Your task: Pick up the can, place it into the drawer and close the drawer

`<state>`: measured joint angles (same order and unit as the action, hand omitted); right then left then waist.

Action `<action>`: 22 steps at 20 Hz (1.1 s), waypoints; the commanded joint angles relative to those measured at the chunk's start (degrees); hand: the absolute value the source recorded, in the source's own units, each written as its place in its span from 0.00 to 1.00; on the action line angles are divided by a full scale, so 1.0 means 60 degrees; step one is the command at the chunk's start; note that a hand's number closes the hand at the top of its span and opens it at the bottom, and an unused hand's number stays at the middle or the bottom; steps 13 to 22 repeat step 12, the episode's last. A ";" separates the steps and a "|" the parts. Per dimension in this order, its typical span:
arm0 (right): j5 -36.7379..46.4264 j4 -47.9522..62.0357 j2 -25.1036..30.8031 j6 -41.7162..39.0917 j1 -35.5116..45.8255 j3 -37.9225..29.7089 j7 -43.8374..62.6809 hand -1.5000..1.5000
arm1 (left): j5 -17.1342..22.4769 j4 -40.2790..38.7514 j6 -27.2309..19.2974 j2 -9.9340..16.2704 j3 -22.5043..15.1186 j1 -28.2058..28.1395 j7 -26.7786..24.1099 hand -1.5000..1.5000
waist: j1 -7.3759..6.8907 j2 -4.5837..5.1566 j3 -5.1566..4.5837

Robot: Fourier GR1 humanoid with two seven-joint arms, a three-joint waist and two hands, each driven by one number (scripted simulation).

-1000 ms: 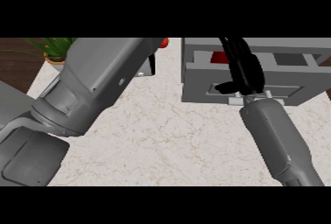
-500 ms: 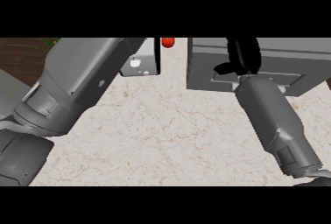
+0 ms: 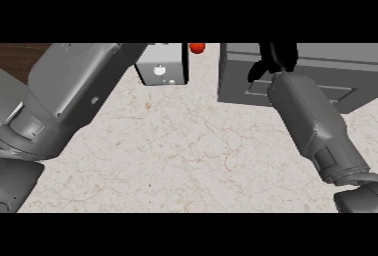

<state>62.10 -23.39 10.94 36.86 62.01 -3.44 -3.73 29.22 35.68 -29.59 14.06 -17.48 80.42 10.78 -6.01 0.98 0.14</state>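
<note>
At one o'clock on the bench (image 3: pixel 184 150), the right hand (image 3: pixel 272 59) rests against the grey drawer (image 3: pixel 310 70) front, fingers pointing away from me and relaxed, clamped on nothing. Drawer looks shut; can not visible. Left hand out of view, grey forearm at ten o'clock.

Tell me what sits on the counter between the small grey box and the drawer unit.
In the head view, only a strip of bare marble counter separates the grey box from the drawer unit; a red object shows at its far end.

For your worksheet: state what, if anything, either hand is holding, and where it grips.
Nothing visibly held. The right hand rests against the grey drawer unit; the left hand is out of view.
</note>
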 commanded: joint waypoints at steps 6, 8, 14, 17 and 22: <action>-0.1043 0.0313 -0.0216 0.0045 0.1321 -0.1018 -0.0644 0.00 | -0.0025 0.1354 0.0272 0.0670 -0.0094 -0.0928 0.0399 0.00 | -0.0228 -0.0048 -0.0007; -0.1392 0.0282 -0.0105 0.0019 0.1187 -0.1300 -0.1299 0.00 | -0.0055 0.1645 0.0167 0.0571 -0.0166 -0.1319 0.0305 0.00 | -0.0195 -0.0031 -0.0001; -0.1422 0.0558 -0.0188 0.0062 0.1364 -0.1428 -0.1567 0.00 | 0.0088 0.2173 0.0426 0.0946 -0.0016 -0.1678 0.0424 0.00 | -0.0240 0.0032 -0.0007; -0.1422 0.0558 -0.0188 0.0062 0.1364 -0.1428 -0.1567 0.00 | 0.0088 0.2173 0.0426 0.0946 -0.0016 -0.1678 0.0424 0.00 | -0.0240 0.0032 -0.0007; -0.1422 0.0558 -0.0188 0.0062 0.1364 -0.1428 -0.1567 0.00 | 0.0088 0.2173 0.0426 0.0946 -0.0016 -0.1678 0.0424 0.00 | -0.0240 0.0032 -0.0007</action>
